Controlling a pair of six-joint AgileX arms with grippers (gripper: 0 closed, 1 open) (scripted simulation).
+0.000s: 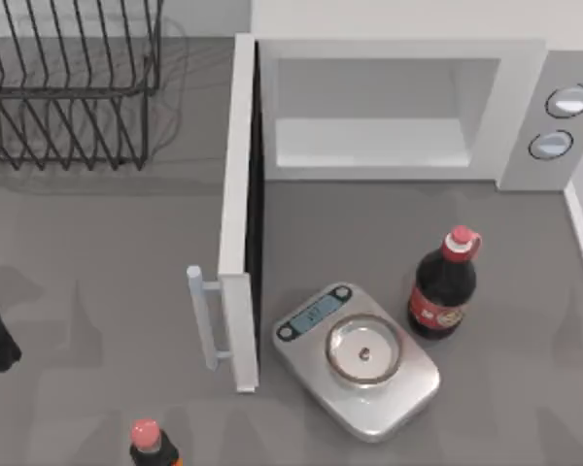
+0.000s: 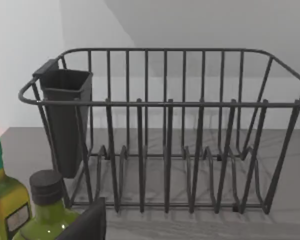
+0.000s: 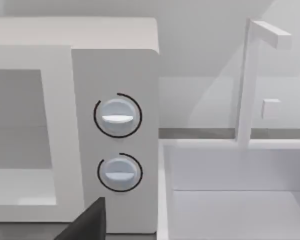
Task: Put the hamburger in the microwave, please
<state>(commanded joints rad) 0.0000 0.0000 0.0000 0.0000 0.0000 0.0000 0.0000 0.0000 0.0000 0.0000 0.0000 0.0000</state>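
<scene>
At the table's rear, the microwave [image 1: 389, 107] stands with its door [image 1: 235, 214] swung fully out, leaving the cavity free for loading. No hamburger is visible. The state of both grippers cannot be told.

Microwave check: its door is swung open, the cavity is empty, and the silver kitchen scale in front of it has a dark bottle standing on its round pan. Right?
Not quite. The top view shows the microwave with its door open and the cavity bare, but the scale carries nothing on its pan. The dark red-capped bottle stands on the table beside the scale.
</scene>
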